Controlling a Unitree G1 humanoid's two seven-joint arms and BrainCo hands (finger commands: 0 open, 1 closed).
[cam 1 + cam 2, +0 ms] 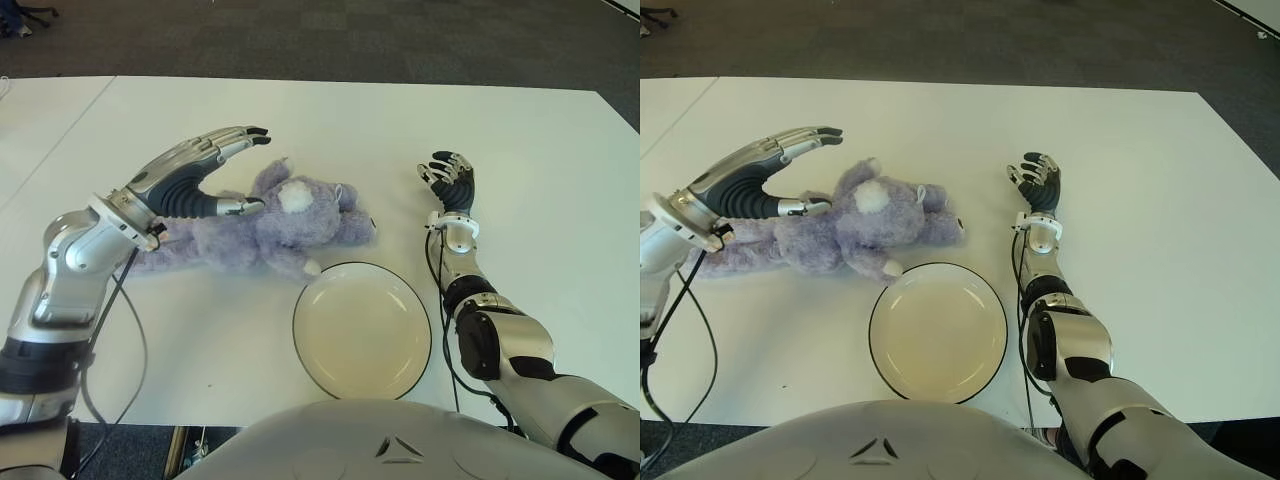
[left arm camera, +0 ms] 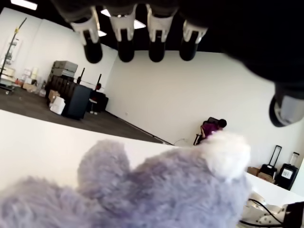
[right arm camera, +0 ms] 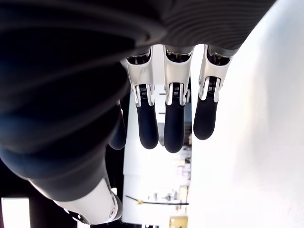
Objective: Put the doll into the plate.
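Doll point(image 1: 270, 225) is lying on its side on the white table point(image 1: 520, 150), a soft purple plush with a white patch on its head, stretched across the table with its head end toward the middle. It is not being held yet. One of its paws is just reaching the rim of the plate point(image 1: 362, 328), which is sitting empty just in front of it, toward the robot, so only a short carry is being called for. The left hand point(image 1: 195, 175) is being held over the doll's body from the robot's left, fingers spread and extended above the plush, the thumb low beside the fur; in the left wrist view the fingertips point(image 2: 126, 50) are being shown clear above the plush point(image 2: 156, 190), with nothing clamped. This posture is being judged as a setup for closing around the torso from above. The right hand point(image 1: 452, 185) is being kept to the right of the doll and plate, fingers loosely open and holding nothing, well out of the carrying path.
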